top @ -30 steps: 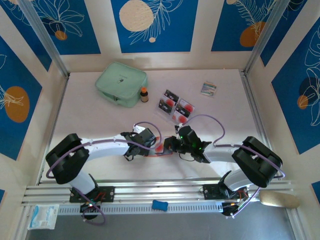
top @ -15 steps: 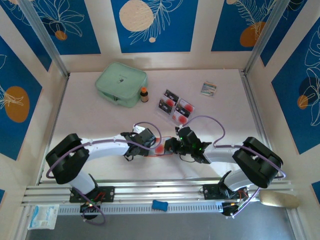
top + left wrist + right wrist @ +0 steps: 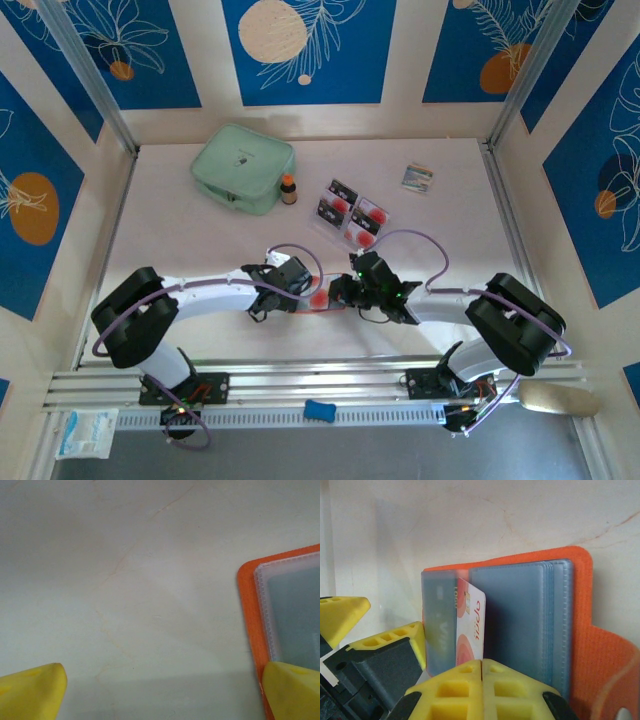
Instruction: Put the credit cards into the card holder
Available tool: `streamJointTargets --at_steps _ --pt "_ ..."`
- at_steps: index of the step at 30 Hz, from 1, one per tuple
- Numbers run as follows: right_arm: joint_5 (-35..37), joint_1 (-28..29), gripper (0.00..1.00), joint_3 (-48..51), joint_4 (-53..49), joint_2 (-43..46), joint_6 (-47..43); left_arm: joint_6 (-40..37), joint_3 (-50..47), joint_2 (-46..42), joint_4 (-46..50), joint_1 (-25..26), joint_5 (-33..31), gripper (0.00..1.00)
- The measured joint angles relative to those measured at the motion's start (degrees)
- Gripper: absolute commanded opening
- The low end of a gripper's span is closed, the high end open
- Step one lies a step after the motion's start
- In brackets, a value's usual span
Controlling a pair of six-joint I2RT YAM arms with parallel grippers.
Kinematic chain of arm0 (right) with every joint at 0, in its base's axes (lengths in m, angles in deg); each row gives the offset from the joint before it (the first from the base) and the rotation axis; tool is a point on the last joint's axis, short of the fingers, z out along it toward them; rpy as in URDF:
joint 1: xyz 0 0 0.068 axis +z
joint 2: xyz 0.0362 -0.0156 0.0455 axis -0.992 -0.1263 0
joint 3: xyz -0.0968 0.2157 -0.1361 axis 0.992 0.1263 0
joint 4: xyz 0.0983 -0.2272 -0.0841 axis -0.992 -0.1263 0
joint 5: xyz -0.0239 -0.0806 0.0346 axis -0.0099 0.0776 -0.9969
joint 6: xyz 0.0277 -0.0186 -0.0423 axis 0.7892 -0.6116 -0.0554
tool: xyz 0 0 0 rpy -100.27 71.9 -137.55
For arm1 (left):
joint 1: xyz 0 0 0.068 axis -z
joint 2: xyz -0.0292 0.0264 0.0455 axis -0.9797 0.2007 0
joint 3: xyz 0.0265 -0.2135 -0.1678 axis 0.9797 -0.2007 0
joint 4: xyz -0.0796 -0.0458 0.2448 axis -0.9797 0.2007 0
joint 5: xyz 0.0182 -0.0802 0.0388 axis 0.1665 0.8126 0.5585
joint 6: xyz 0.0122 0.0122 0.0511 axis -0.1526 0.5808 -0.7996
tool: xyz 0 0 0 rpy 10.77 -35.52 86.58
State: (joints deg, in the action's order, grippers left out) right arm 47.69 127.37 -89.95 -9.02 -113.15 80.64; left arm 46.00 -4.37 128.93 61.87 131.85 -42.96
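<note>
The card holder (image 3: pixel 581 630) lies open on the table, orange-red with grey see-through sleeves, and shows between the two grippers (image 3: pixel 319 298). My right gripper (image 3: pixel 481 665) is shut on a pale credit card (image 3: pixel 471 614) with red marks. The card stands on edge, partly behind a sleeve. My left gripper (image 3: pixel 165 690) is open, low over the table, with one yellow fingertip (image 3: pixel 292 687) on the holder's orange edge (image 3: pixel 246 605). Several more credit cards (image 3: pixel 352 210), black and pale, lie on the table beyond. Both grippers meet mid-table: left (image 3: pixel 303 290), right (image 3: pixel 337 292).
A mint-green zip pouch (image 3: pixel 243 166) sits at the back left with a small brown bottle (image 3: pixel 288 189) beside it. A multicoloured packet (image 3: pixel 417 178) lies at the back right. A blue object (image 3: pixel 319 410) and a white packet (image 3: pixel 88 432) rest by the front rail.
The right wrist has barely moved with the card. The left arm has stayed still.
</note>
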Motion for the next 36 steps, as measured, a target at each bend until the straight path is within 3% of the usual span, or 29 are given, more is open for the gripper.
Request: streamJointTargets --at_steps 22,35,36 --pt "-2.51 0.0 0.0 -5.7 -5.07 -5.68 0.42 -0.02 -0.26 -0.04 -0.2 0.0 -0.02 1.0" --pt "-8.39 0.0 0.0 -12.81 -8.79 -12.11 -2.14 -0.02 -0.28 -2.1 -0.17 0.0 -0.7 1.0" --pt "-9.07 0.0 0.04 -13.66 -9.62 -12.55 -2.84 0.0 -0.35 -2.84 -0.2 0.0 -0.7 1.0"
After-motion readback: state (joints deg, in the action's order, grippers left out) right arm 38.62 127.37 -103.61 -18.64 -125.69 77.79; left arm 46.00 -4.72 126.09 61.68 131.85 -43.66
